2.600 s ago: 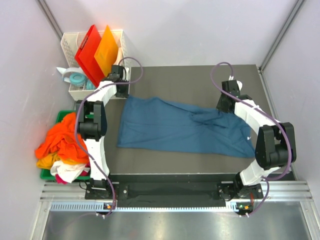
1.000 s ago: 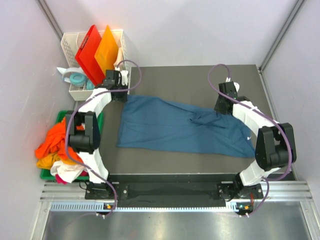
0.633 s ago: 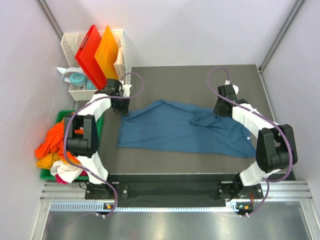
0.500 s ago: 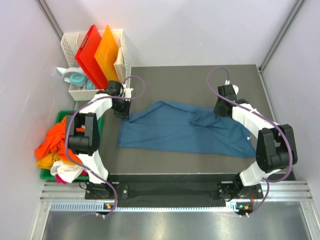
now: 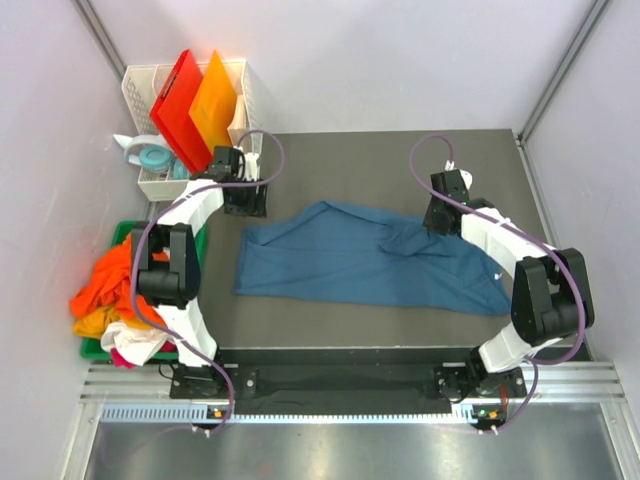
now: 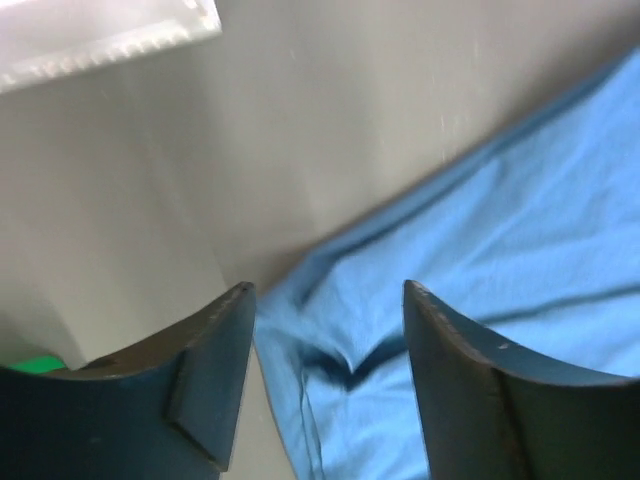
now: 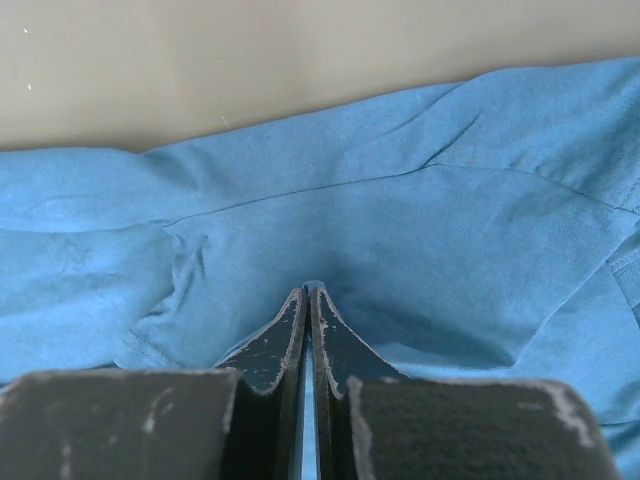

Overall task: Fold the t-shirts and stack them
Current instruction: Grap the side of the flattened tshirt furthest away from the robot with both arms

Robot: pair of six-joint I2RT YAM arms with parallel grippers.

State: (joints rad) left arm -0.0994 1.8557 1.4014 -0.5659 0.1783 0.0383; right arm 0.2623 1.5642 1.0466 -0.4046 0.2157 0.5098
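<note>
**Right gripper [image 7: 308,292] pinches teal t-shirt [image 5: 350,262], left gripper [image 6: 328,290] gapes**

Near left, bright t-shirts [image 5: 120,290] heap in a green bin [image 5: 90,350]. On the table [image 5: 350,160] the teal t-shirt lies spread: right jaws clamp its far edge, parted left fingers [image 6: 215,370] hang over its far-left corner.
</note>
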